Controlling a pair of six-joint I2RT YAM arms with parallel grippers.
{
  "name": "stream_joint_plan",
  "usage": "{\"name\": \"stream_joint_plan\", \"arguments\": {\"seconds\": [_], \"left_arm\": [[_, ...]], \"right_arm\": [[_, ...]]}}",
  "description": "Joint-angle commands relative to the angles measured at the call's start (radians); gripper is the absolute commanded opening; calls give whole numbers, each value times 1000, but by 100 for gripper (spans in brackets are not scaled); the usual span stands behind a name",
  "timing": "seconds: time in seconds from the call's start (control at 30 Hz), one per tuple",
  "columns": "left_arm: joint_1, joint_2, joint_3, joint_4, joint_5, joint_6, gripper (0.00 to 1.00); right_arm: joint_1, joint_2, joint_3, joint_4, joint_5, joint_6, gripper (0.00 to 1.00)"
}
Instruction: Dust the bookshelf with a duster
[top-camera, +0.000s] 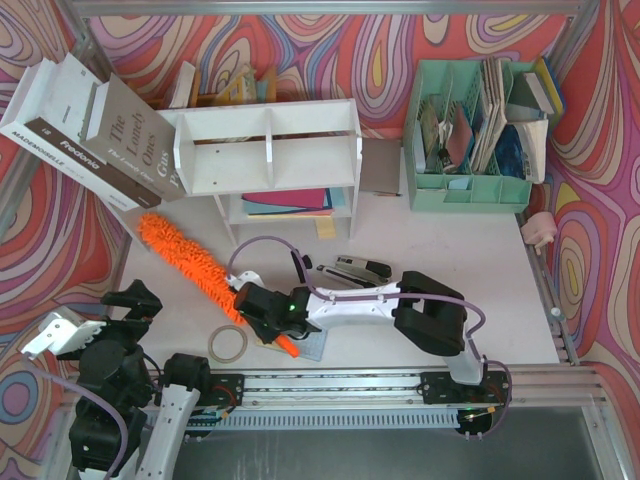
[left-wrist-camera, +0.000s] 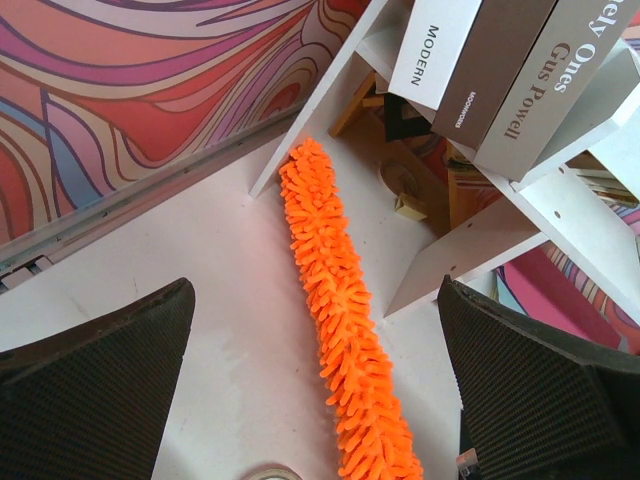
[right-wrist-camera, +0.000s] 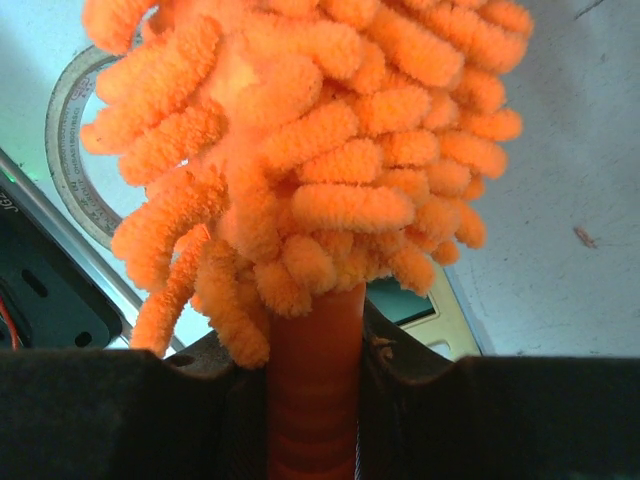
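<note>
1. The right gripper (top-camera: 262, 310) is clenched on the handle of the duster (top-camera: 190, 258).
2. The duster lies on the table (top-camera: 480, 300) at 7 o'clock from the bookshelf (top-camera: 270, 150), its fluffy tip toward 10 o'clock.
3. The left gripper (left-wrist-camera: 315, 290), at 8 o'clock in the top view, has its fingers spread wide, grasping nothing.
4. A tape roll (top-camera: 228, 343) sits at 7 o'clock, just beside the right gripper.

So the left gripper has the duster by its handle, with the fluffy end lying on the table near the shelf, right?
No, it is the right gripper that has the duster by its handle; the right wrist view shows it shut on the orange stem. The left gripper is open and empty. The fluffy end does lie on the table near the shelf.
</note>
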Motion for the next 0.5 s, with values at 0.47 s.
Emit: {"name": "stream_joint_plan", "arguments": {"seconds": [0.47], "left_arm": [[7, -7, -8, 21, -12, 20, 99]], "right_arm": [[-17, -32, 106, 0, 92, -19, 0]]}}
